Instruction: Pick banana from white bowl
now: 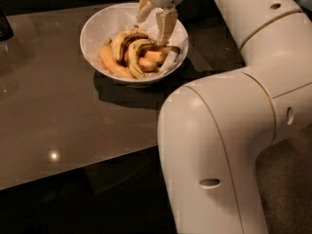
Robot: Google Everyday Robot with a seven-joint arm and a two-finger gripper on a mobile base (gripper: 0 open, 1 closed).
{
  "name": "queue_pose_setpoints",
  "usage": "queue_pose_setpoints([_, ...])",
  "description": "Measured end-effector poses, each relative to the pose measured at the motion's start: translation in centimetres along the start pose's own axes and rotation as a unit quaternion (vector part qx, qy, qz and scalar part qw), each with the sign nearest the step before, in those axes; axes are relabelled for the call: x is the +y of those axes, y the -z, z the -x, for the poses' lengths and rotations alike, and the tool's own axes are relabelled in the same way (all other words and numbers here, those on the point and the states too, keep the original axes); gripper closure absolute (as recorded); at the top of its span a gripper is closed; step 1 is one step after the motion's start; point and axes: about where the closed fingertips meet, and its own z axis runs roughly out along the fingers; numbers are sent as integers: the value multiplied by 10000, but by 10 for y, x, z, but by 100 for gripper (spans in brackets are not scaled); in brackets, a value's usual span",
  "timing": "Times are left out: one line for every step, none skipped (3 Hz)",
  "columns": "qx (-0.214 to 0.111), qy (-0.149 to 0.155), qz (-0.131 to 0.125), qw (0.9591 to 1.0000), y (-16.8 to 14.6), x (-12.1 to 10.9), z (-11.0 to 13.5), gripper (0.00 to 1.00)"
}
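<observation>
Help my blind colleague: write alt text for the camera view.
An open two-finger gripper on a white robot arm hangs over a wide white bowl, above a curved, speckled pale-yellow banana among other bananas, on a glossy brown table.

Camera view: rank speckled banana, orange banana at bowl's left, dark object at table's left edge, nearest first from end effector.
Open end effector hovers over the white bowl.
1. speckled banana, mid-bowl, just below it.
2. orange banana, bowl's left side.
3. dark object, table's far left edge.
</observation>
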Motion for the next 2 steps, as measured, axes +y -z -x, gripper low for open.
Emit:
queue_pose_setpoints([-41, 21, 62, 10000, -4, 1, 5, 41])
queue_pose_setpoints([-76, 33, 139, 9999, -10, 3, 7, 41])
